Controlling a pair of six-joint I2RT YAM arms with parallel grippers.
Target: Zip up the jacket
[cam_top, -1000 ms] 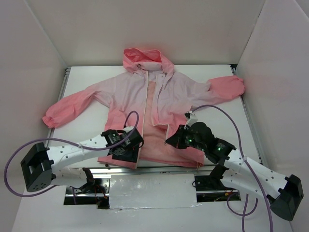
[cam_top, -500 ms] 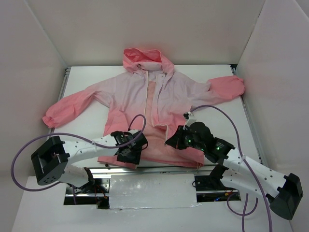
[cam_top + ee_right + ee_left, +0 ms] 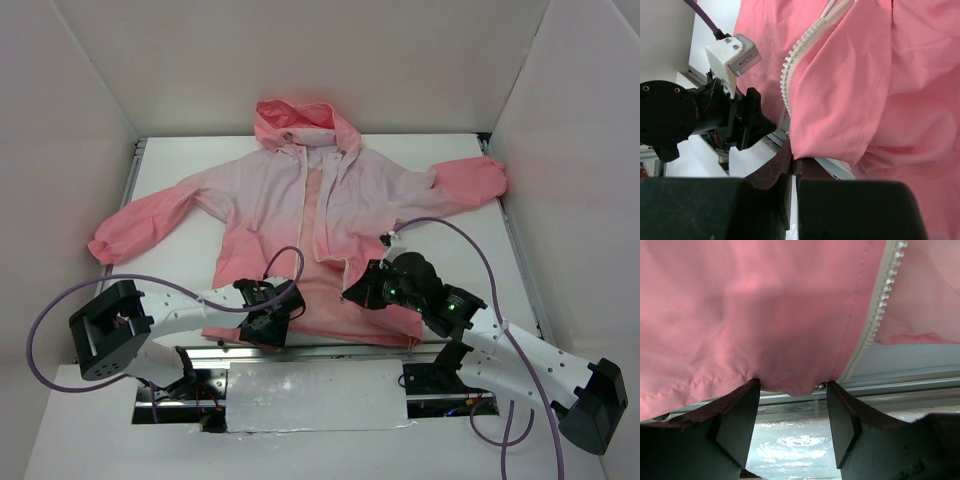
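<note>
The pink jacket (image 3: pixel 370 195) lies face up and unzipped on the white table, hood at the far side. Its white zipper (image 3: pixel 312 215) runs down the open front. My left gripper (image 3: pixel 283 320) is open at the near hem of the left front panel. In the left wrist view the hem (image 3: pixel 765 315) hangs between its spread fingers (image 3: pixel 740 410), with the zipper teeth (image 3: pixel 875 315) and a small metal end piece (image 3: pixel 820 386) by the right finger. My right gripper (image 3: pixel 352 292) is shut on the lower corner of the right front panel (image 3: pixel 850 100), beside its zipper teeth (image 3: pixel 800 50).
White walls enclose the table on three sides. A metal rail (image 3: pixel 900 385) runs along the table's near edge under the hem, with a foil-covered patch (image 3: pixel 315 395) below it. Purple cables loop over both arms. The left gripper also shows in the right wrist view (image 3: pixel 747 120).
My left arm has come down at the hem and its gripper now sits close to the table top. The right gripper has held still on its panel corner.
</note>
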